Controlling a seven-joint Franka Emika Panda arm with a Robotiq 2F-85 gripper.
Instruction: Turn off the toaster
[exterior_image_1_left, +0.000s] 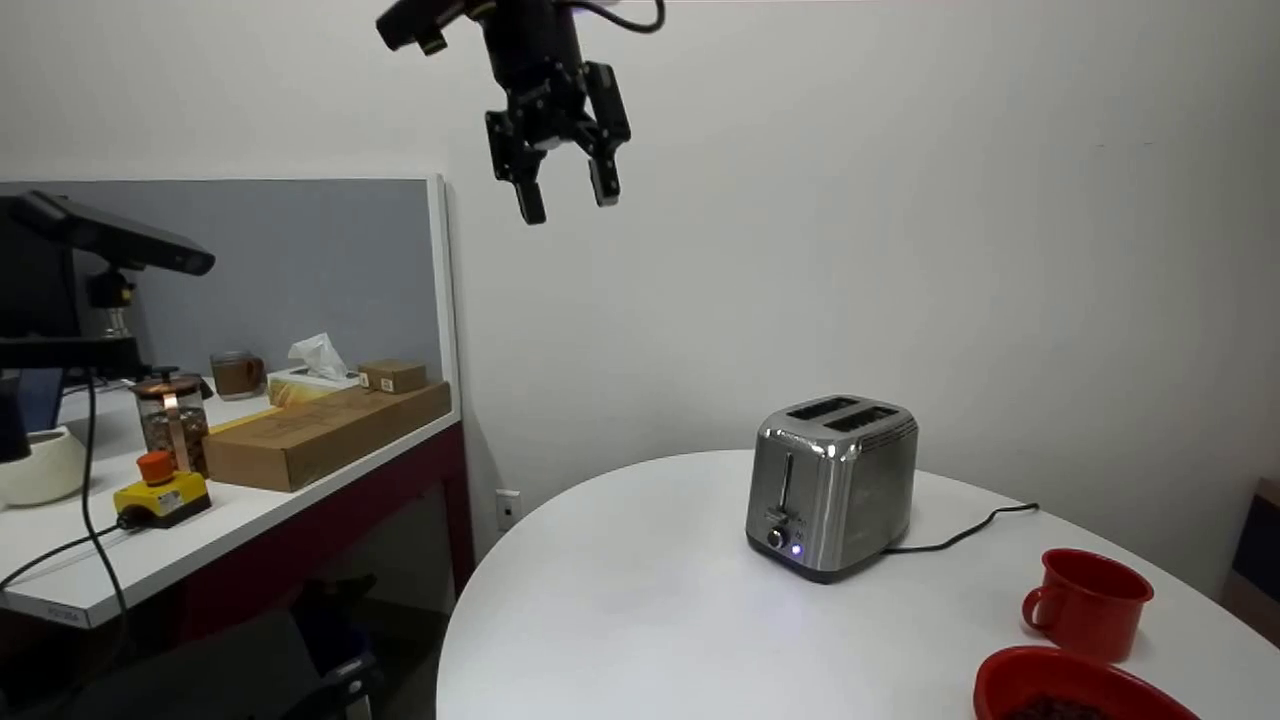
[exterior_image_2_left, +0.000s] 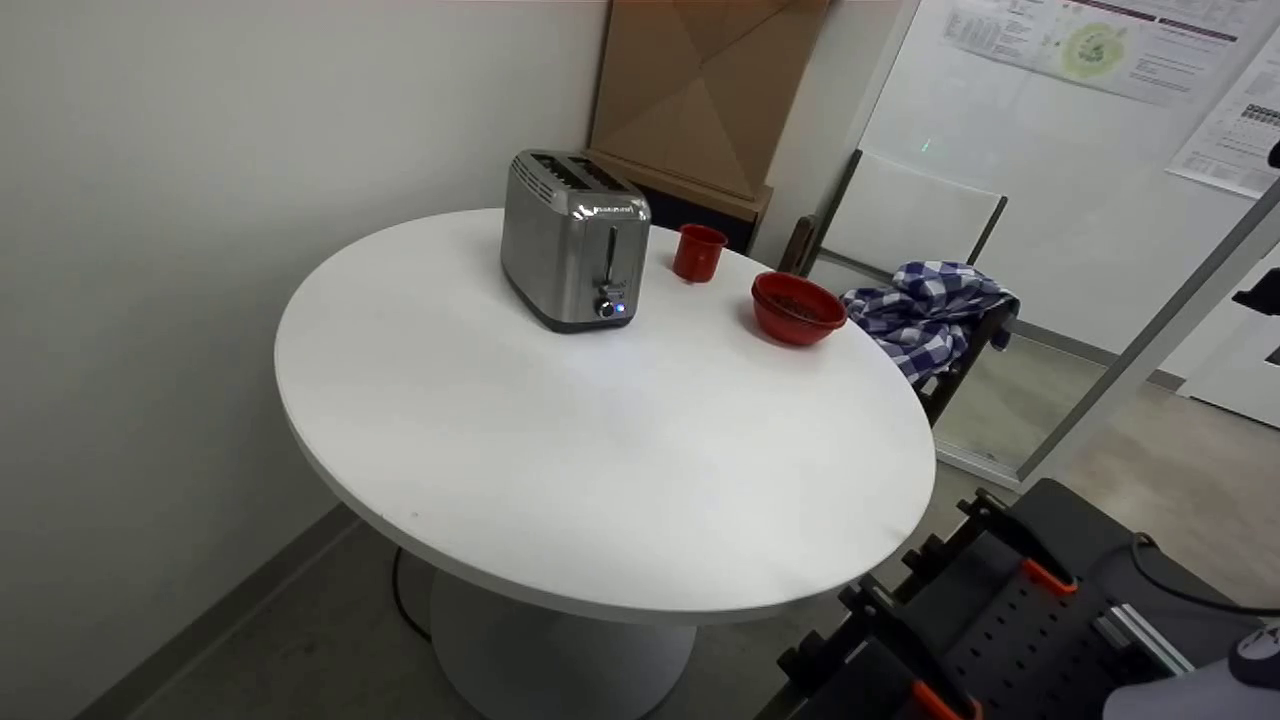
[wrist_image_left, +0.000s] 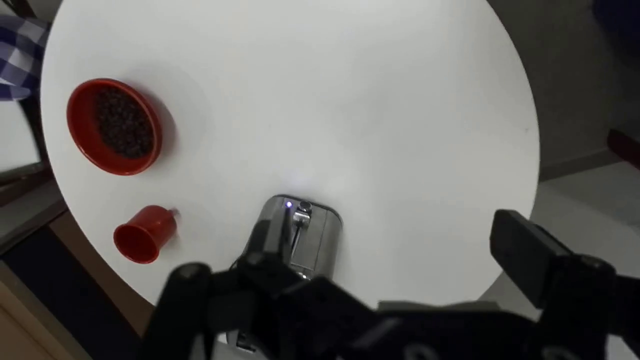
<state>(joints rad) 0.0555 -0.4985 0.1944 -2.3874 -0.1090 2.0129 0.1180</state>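
Note:
The steel toaster (exterior_image_1_left: 850, 490) stands upright on the round white table in both exterior views (exterior_image_2_left: 545, 240). Its front shows a lever low in the slot, a round knob, and a small lit blue-violet light (exterior_image_1_left: 797, 549). My gripper (exterior_image_1_left: 568, 208) is open and empty, high above the table and apart from the toaster. In the wrist view, the toaster (wrist_image_left: 320, 237) lies below and partly behind the left finger, and much of its body is hidden. There the two fingers (wrist_image_left: 392, 225) are wide apart with tabletop and part of the toaster seen between them.
A red mug (exterior_image_1_left: 1090, 605) and a red bowl (exterior_image_2_left: 795, 318) with dark contents stand on the table (exterior_image_1_left: 620, 600) beside the toaster. A black cord (exterior_image_1_left: 965, 538) runs from the toaster. The wall (exterior_image_1_left: 900, 250) is close behind. A cluttered desk (exterior_image_1_left: 300, 490) stands to the side.

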